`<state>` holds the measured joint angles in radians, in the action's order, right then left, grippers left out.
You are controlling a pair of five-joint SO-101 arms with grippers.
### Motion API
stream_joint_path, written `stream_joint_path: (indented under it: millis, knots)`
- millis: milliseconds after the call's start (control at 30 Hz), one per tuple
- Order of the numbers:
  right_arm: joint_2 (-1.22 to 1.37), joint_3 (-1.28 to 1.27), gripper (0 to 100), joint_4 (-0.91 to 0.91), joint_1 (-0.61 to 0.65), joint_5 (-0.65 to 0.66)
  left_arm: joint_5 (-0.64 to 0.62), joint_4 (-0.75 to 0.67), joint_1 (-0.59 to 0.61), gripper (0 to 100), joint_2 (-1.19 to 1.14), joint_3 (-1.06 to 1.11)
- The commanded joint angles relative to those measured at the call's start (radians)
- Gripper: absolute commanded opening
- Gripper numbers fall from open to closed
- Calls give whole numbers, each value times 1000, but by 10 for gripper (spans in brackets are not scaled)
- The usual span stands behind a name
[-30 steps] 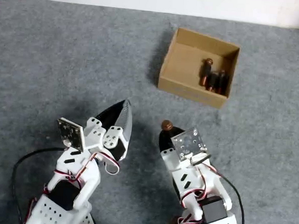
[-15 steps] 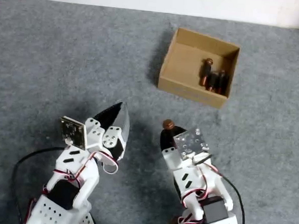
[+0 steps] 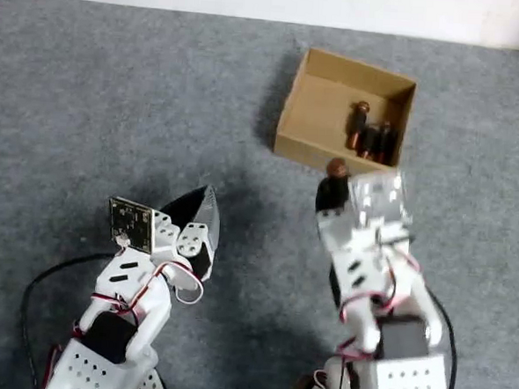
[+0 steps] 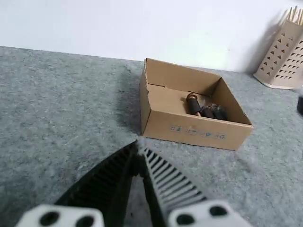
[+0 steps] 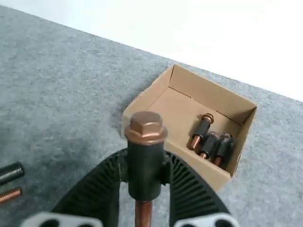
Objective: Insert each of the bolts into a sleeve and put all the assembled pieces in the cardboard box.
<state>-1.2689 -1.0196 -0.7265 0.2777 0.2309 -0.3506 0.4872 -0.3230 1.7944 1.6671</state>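
The cardboard box [image 3: 308, 146] stands at the back of the grey mat, with three assembled bolt-and-sleeve pieces [image 3: 370, 134] lying in its right part. My right gripper [image 3: 334, 192] is just in front of the box's near wall, shut on a black sleeve [image 5: 145, 166] that stands upright with a copper bolt's head [image 5: 146, 126] on top. The box [image 5: 143, 105] and the pieces in it [image 5: 211, 140] lie beyond. My left gripper [image 3: 208, 200] sits shut and empty at the lower left, its fingertips [image 4: 138, 150] pointing toward the box [image 4: 189, 128].
A loose black sleeve [image 5: 9, 173] and a bare copper bolt [image 5: 9, 195] lie on the mat, off to one side of my right gripper. A beige perforated holder [image 4: 283, 56] stands beyond the box by the white wall.
My right gripper has carried the sleeved bolt forward and to the right, up to the box's near wall. The left gripper has drawn back slightly.
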Motion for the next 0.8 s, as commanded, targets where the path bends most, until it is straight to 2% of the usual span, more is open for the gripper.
stream_joint_path:
  millis: [0,267,767]
  knots:
    - [239,251,5,44,-18,-8,8,9,12,10,-4,-44]
    - [720,659,5,44,-30,-6,8,9,12,10,-4,-45]
    - [1572,1317,5,39,-243,-5,8,5,10,11,-4,-42]
